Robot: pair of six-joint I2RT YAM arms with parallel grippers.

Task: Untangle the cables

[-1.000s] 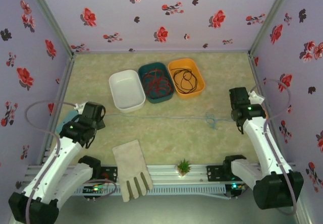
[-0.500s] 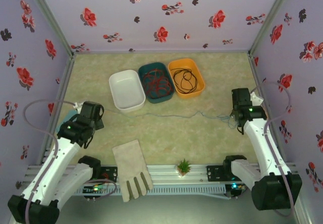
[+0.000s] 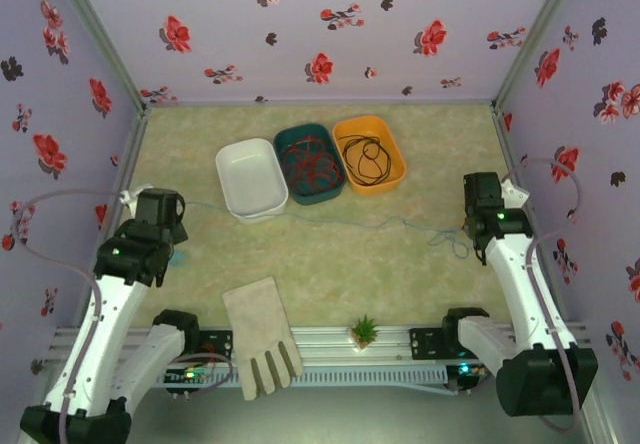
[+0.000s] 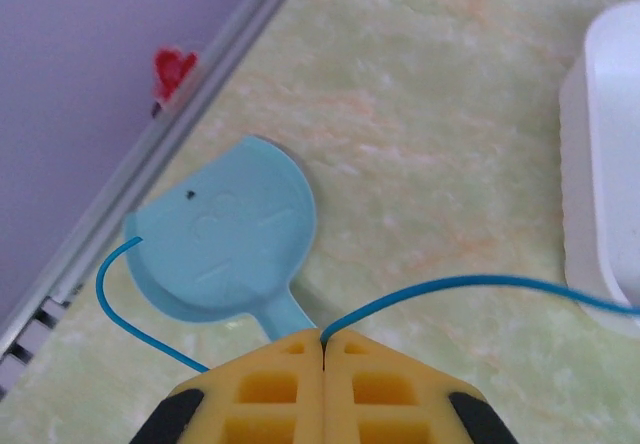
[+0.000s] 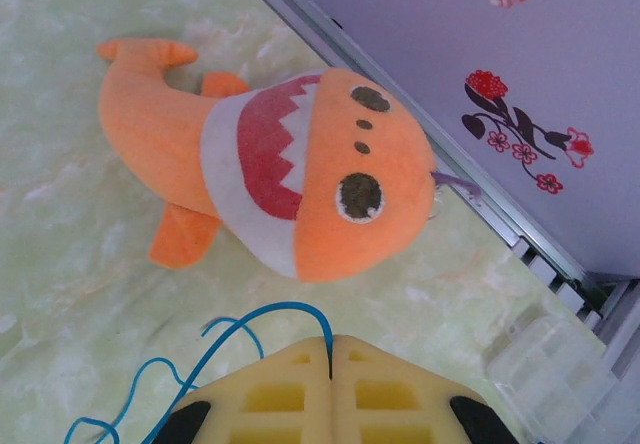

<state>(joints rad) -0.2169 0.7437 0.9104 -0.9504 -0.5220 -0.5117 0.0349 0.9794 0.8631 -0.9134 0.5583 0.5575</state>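
1. Left gripper (image 4: 322,342): yellow fingers pressed together, pinching the blue cable (image 4: 450,286) at their tips. A short free end curls off to the left.
2. Right gripper (image 5: 330,342): yellow fingers likewise pressed together, nipping the other end of the blue cable, which loops and kinks just beside the tips.
3. Blue cable, top view (image 3: 330,220): runs across the table between the two grippers, passing just in front of the white tray (image 3: 240,179). A small snarl sits near the right gripper.
4. Red cable (image 3: 312,164): coiled inside the teal tray (image 3: 281,149), the middle of three trays.
5. Black cable (image 3: 366,157): coiled inside the orange tray (image 3: 400,164), touching the teal one.
6. Pale blue scoop-shaped piece (image 4: 225,234): flat on the table by the left wall. It carries raised marks, possibly a face, too faint to read.
7. Orange plush shark (image 5: 300,174): on its side near the right wall, red mouth with white teeth.
8. Beige glove (image 3: 260,334) and small green plant (image 3: 365,330): at the near edge.
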